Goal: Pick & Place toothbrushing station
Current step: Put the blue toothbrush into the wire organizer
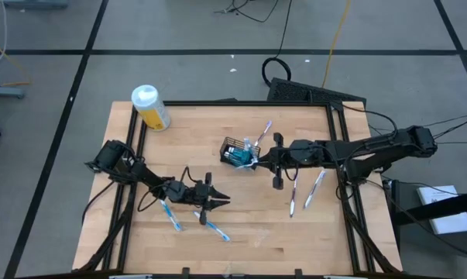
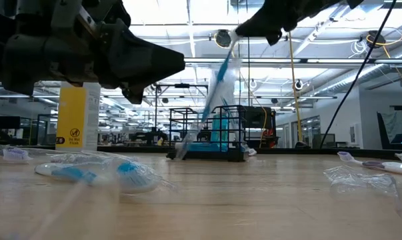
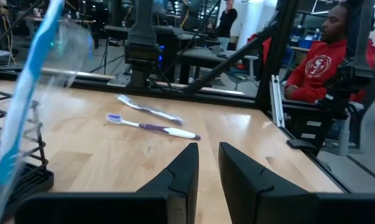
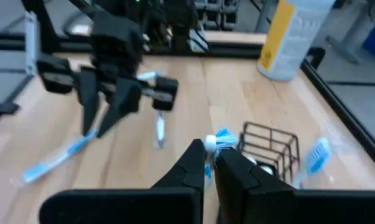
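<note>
Black wire-mesh basket (image 1: 235, 151) holds teal tubes; right hand (image 1: 255, 161) grips a toothbrush (image 4: 219, 140).

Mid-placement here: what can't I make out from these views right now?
1. High view: contents of the small black wire-mesh basket; too small, and the right gripper overlaps it.
2. Left wrist view: the blue-and-white toothbrush is blurred and runs off the picture's edges.
3. Low view: the left gripper is a dark close-up blur, cut off at the top.

You've got a pale wood table (image 1: 256, 217) with a smooth matt grain, a black wire-mesh basket (image 1: 235, 152), crinkly clear-plastic wrap on the toothbrushes (image 1: 171, 215), and a glossy yellow plastic bottle (image 1: 150, 108) by the far left corner.
</note>
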Tool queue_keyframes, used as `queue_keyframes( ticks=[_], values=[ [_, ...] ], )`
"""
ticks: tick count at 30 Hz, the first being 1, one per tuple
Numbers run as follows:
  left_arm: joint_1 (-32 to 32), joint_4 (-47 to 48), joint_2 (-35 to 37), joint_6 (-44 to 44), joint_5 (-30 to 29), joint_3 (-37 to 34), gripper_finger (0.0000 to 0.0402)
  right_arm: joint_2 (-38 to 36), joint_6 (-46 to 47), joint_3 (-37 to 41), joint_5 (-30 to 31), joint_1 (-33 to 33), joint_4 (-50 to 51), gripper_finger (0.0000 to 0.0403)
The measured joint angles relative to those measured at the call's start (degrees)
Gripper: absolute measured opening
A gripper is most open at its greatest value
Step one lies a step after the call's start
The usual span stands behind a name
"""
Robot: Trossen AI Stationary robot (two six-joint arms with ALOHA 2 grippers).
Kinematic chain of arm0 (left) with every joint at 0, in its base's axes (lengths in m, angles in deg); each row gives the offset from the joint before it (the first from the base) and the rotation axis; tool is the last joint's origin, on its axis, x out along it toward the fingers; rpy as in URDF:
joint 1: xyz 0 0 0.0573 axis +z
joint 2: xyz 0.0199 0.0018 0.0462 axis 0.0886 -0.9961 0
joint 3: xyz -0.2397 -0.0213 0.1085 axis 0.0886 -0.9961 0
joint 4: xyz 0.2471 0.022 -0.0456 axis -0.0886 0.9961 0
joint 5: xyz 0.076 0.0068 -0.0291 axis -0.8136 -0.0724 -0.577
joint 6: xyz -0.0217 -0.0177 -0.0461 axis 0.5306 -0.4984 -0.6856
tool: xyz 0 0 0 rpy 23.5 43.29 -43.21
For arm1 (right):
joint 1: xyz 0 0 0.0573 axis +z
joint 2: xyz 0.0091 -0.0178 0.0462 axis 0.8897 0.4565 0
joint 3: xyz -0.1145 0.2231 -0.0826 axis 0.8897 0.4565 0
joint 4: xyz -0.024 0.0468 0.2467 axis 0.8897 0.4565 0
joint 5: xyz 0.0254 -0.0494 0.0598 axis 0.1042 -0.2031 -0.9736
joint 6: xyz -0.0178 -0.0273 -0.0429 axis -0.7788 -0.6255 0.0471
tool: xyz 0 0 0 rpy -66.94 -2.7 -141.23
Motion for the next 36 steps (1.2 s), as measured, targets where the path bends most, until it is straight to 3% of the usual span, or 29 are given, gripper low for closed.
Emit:
queue_keyframes(
  ticks=[11, 19, 36],
  values=[
    [-1.2, -1.7, 0.0, -0.2, 0.0, 0.0, 0.0067, -0.4, -1.1, 0.0, 3.1, 2.0, -1.7, 0.0008],
    [1.1, 15.0, 2.5, -9.6, -3.9, -0.3, 0.0067, -0.4, -1.2, 0.0, 3.0, 2.0, -1.9, 0.0008],
    [3.7, 35.4, 2.6, -17.6, -9.3, -0.3, 0.0067, -1.3, -1.6, 0.0, 2.5, 3.1, -3.2, 0.0008]
  ],
)
